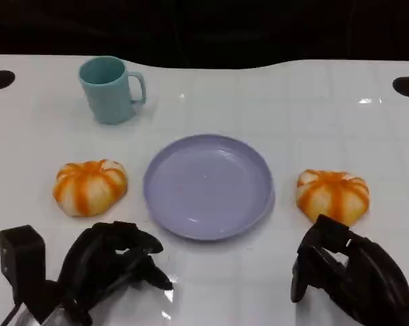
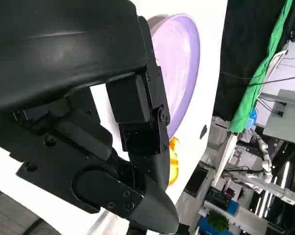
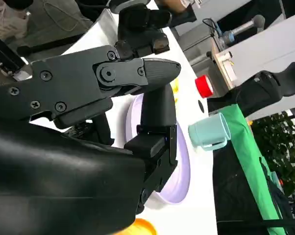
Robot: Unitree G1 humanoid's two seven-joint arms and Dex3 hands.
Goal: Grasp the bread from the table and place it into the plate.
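Note:
Two orange-striped round breads lie on the white table, one (image 1: 90, 187) left of the lilac plate (image 1: 208, 187) and one (image 1: 332, 195) right of it. The plate holds nothing. My left hand (image 1: 109, 265) hovers near the front edge, below the left bread and apart from it, fingers loosely spread and holding nothing. My right hand (image 1: 354, 272) hovers just in front of the right bread, fingertips close to its near edge, holding nothing. In the left wrist view the plate (image 2: 179, 58) and an orange bread (image 2: 173, 161) lie beyond the hand (image 2: 113, 122). The right wrist view has the plate (image 3: 179, 166) past the hand (image 3: 152, 112).
A teal mug (image 1: 111, 88) stands at the back left, handle to the right; the right wrist view shows this mug (image 3: 211, 132) too. Two dark holes (image 1: 407, 85) mark the table's far corners. A red knob (image 3: 204, 85) sits beyond the table.

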